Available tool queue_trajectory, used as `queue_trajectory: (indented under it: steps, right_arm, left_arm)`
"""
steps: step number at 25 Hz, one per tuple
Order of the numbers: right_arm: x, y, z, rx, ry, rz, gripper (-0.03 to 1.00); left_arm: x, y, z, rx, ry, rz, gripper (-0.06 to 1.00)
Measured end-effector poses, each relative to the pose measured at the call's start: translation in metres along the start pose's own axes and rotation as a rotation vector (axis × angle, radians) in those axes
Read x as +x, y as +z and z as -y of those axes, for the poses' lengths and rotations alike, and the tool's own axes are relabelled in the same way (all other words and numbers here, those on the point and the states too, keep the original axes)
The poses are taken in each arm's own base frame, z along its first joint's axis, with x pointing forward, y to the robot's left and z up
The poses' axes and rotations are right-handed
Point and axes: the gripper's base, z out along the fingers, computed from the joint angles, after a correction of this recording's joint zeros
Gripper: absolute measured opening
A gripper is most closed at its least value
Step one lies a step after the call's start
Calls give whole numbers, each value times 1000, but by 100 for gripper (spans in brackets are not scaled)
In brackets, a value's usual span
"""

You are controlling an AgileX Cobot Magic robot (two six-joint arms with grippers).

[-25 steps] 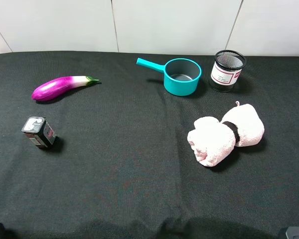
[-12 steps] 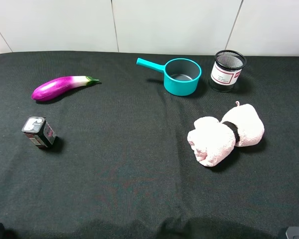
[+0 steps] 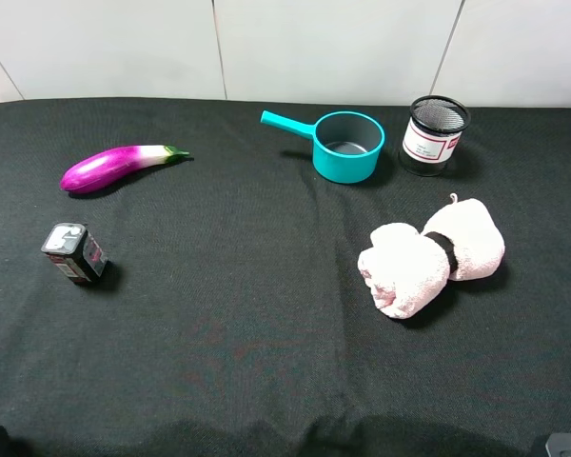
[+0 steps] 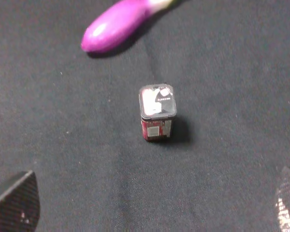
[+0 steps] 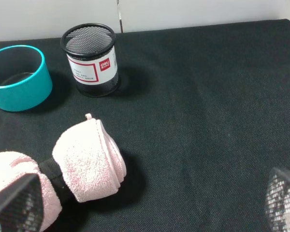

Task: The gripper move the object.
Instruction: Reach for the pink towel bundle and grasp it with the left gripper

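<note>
Pale pink rolled towel with black band [image 3: 414, 267]: lies on the black cloth table [image 3: 266, 333], near the teal handled pot [image 3: 347, 146], in front of it and to its right.
Left claw [image 4: 150, 208]: fingers wide apart, empty, held high, short of a small dark box [image 4: 157, 112] well apart from the pot.
Right claw [image 5: 149, 203]: fingers wide apart, empty, held high, short of the towel.
Black mesh cup [image 3: 435, 134]: upright, just beside the pot.

Looks like a robotics lab test bench: table [image 3: 247, 324] draped in black cloth, backed by a bare white panelled wall [image 3: 333, 48], set with unrelated props: eggplant [image 3: 114, 167], teal pot [image 3: 347, 148], mesh pen holder [image 3: 436, 135], small box [image 3: 74, 252], rolled pink towel [image 3: 428, 259].
</note>
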Motion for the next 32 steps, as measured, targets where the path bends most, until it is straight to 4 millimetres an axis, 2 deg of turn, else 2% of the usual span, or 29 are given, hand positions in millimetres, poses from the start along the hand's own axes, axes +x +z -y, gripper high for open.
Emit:
queue_trajectory:
  steps: [14, 20, 25, 32]
  right_arm:
    - [0, 0, 0, 0, 0, 0, 69]
    - [0, 0, 0, 0, 0, 0, 69]
    - [0, 0, 0, 0, 0, 0, 69]
    - [0, 0, 0, 0, 0, 0, 69]
  left_arm:
    - [-60, 44, 4, 100, 73, -257, 96]
    - [-95, 67, 9, 165, 84, -331, 95]
    - [-122, 85, 21, 209, 142, -369, 95]
    - [-153, 115, 52, 281, 243, -423, 94]
